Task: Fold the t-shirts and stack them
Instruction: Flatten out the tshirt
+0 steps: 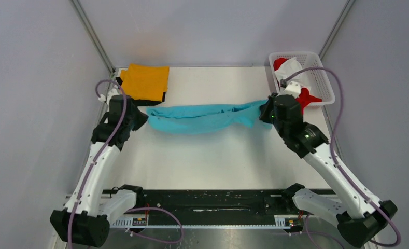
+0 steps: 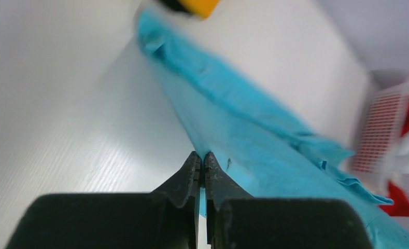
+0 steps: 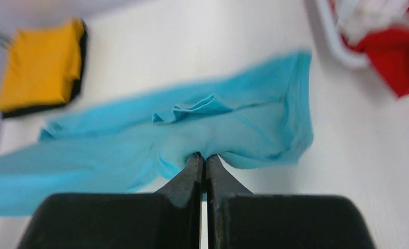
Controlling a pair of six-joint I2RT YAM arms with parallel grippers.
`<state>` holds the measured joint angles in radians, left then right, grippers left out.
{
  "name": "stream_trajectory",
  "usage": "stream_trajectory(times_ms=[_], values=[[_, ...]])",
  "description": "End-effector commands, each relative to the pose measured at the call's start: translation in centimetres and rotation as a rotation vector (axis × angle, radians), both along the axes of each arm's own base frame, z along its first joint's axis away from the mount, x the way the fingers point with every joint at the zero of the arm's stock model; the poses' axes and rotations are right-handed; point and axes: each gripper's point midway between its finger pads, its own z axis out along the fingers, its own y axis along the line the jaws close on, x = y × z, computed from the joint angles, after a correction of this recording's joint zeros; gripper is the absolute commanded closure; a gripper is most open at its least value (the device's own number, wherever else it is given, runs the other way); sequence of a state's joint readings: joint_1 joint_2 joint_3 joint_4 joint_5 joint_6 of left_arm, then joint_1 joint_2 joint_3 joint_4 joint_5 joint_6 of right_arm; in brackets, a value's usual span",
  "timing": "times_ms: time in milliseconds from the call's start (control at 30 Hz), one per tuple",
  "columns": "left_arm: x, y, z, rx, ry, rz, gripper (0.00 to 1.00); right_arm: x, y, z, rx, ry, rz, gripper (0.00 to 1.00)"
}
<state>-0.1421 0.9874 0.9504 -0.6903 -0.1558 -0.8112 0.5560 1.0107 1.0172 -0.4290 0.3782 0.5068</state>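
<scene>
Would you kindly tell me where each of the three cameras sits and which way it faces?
Top external: above and behind the arms, looking down at the table; both arms show, bases at the bottom.
Left wrist: on the left arm, facing along the turquoise t-shirt toward the basket; the left gripper shows, shut.
Right wrist: on the right arm, facing across that shirt toward the orange t-shirt; the right gripper shows, shut.
Shared: all see the turquoise t-shirt.
</scene>
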Motion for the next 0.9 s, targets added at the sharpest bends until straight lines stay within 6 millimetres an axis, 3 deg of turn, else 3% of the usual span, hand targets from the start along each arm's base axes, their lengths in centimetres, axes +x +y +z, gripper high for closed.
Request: stream_trajectory(times_ms=[0, 200, 367, 533, 667, 867], values=[[0.2, -0.8, 10.7, -0.043, -0.261, -0.055, 1.0, 0.3, -3.6, 11.8, 0.006, -0.324, -0.092, 1.0], [-2.1, -0.4, 21.9, -0.039, -0.521, -0.073, 1.0, -3.5, -7.1, 22.6, 0.007, -0.573, -0.119, 1.0], [-6.2, 0.1, 29.1, -0.034, -0.709, -0.091, 1.0, -8.1, -8.5, 29.0, 0.034, -0.706, -0.049, 1.0], [-11.6, 0.1, 34.8, -0.025, -0.876, -0.147, 1.0, -13.8, -8.4, 33.1, 0.083, -0.808, 0.118, 1.0], [-16.1, -0.1, 38.3, -0.011, -0.992, -0.207, 1.0, -18.2, -8.5, 34.8, 0.121, -0.865, 0.239, 1.0], [-20.7, 0.0, 40.5, 0.006, -1.087, -0.245, 1.0, -23.8, -8.9, 36.8, 0.164, -0.947, 0.37, 1.0]])
